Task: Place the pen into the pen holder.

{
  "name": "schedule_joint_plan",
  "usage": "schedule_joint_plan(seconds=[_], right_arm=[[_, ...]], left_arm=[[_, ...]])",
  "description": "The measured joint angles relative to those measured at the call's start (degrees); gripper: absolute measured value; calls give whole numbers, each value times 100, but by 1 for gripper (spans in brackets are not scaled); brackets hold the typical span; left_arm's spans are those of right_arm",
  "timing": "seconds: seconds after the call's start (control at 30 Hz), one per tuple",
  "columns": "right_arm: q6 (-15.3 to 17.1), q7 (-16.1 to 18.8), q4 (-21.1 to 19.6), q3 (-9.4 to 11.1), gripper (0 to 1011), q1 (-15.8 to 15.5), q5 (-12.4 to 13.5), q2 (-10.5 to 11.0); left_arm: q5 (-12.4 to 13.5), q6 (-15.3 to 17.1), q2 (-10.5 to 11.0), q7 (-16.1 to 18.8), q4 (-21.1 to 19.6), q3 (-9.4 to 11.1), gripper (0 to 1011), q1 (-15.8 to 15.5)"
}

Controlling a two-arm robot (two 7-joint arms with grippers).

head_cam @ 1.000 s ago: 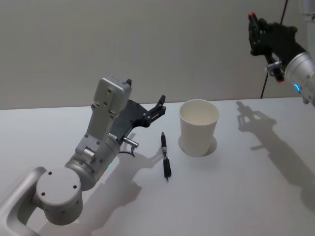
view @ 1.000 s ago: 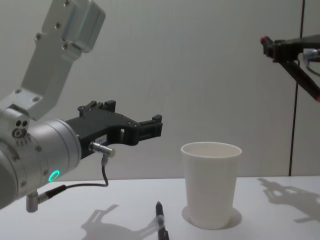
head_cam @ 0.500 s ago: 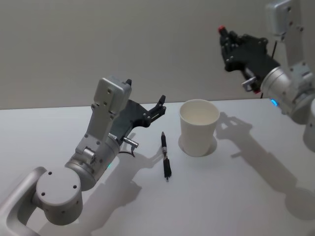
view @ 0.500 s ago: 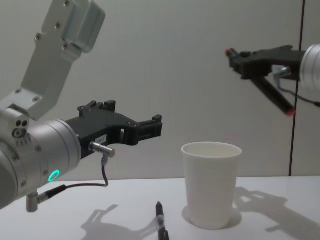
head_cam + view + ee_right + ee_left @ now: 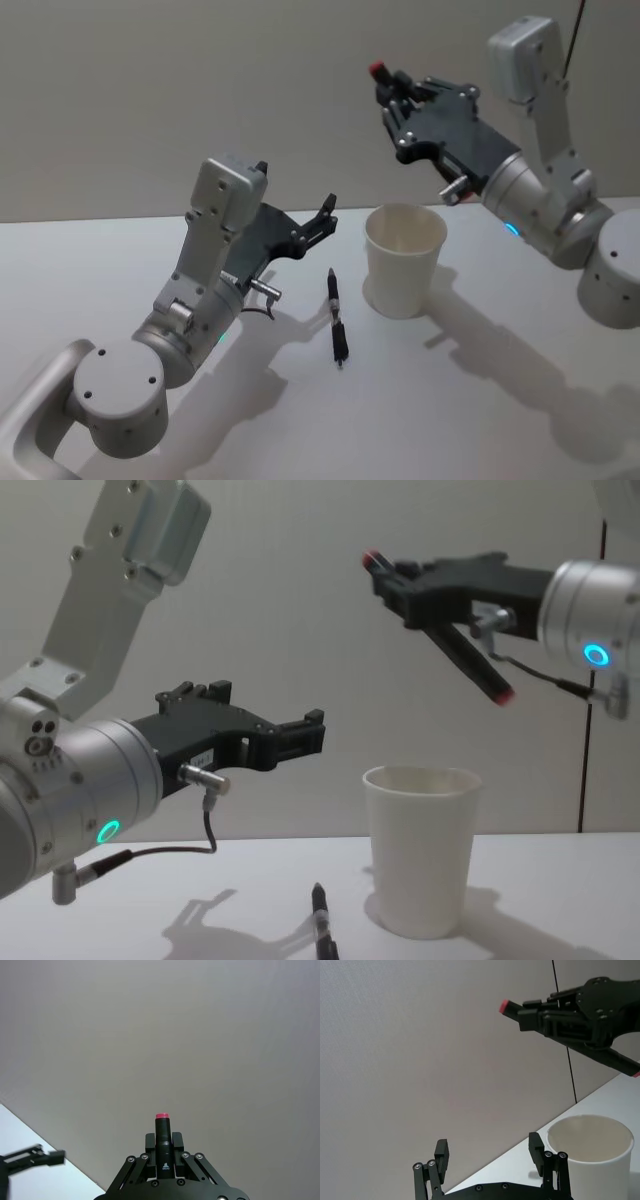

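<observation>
White paper, the pen holder point(image 5: 403, 258) stands mouth-up on the counter point(image 5: 500, 400), so we hold the right tool point(image 5: 398, 585), clamped on the red-tipped pen point(image 5: 472, 658), slanted in the air above it for the drop, while our left tool point(image 5: 326, 215) hangs spread and empty near a second pen point(image 5: 336, 318).

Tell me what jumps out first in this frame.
The right hand, high above the cup, grips a tilted red-tipped pen. A second pen lies on the table left of the cup, near the open left hand hovering there.
</observation>
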Motion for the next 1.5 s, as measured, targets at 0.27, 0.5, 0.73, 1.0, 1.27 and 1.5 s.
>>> schedule_joint_plan(seconds=[0.27,0.5,0.73,1.0,1.27,1.5], right_arm=[[-381,262,-162,-97,185,-22,168,-74],[-553,361,-222,-148,185,-36,239,-105],[-636,177,-188,-186,185,-78,167,-129],[-847,-331,-14,-224,185,-159,61,-173],[-1211,-760,236,-280,185,-233,101,-261],[-1507,-1039,495,-356,185,-263,98,-368]], left_arm=[[0,0,0,0,0,0,1004,0],[0,0,0,0,0,0,1004,0],[0,0,0,0,0,0,1004,0],[0,0,0,0,0,0,1004,0],[0,0,0,0,0,0,1004,0],[0,0,0,0,0,0,1004,0]])
